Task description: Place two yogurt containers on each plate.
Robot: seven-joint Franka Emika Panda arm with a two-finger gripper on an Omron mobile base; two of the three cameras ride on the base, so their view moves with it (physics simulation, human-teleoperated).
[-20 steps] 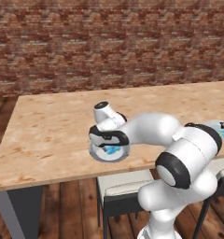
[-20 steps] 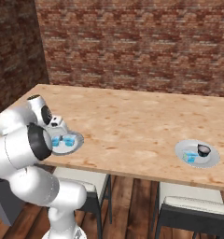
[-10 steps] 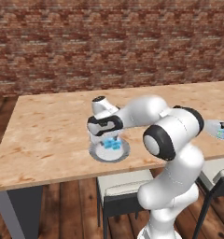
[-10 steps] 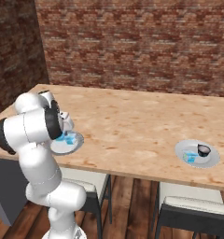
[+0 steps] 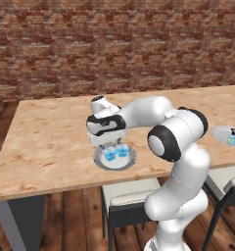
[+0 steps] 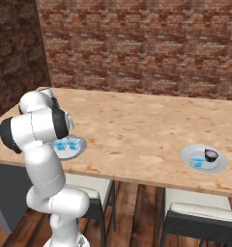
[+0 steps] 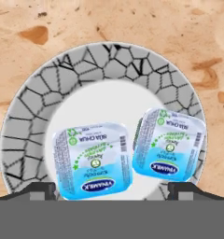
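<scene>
Two yogurt containers (image 7: 93,161) on plate (image 7: 34,112)

Arm bent low and forward, fingers (image 7: 43,190) spread wide, empty.

Long light-wood surface (image 5: 51,132) w/ mottled brown grain, dark grey legs, runs across both base views; seen close in hand view (image 7: 146,23) as pale tan w/ brown knots. Red-brown brick wall (image 5: 114,44) directly behind the surface, another brick wall (image 6: 14,53) at its far-left end. Dark brown plank floor (image 5: 65,220) beneath the surface. Two grey-framed chairs w/ cream seats tucked under the surface's near edge: one (image 5: 127,196) toward its left half, other (image 6: 200,214) toward its right end.
</scene>
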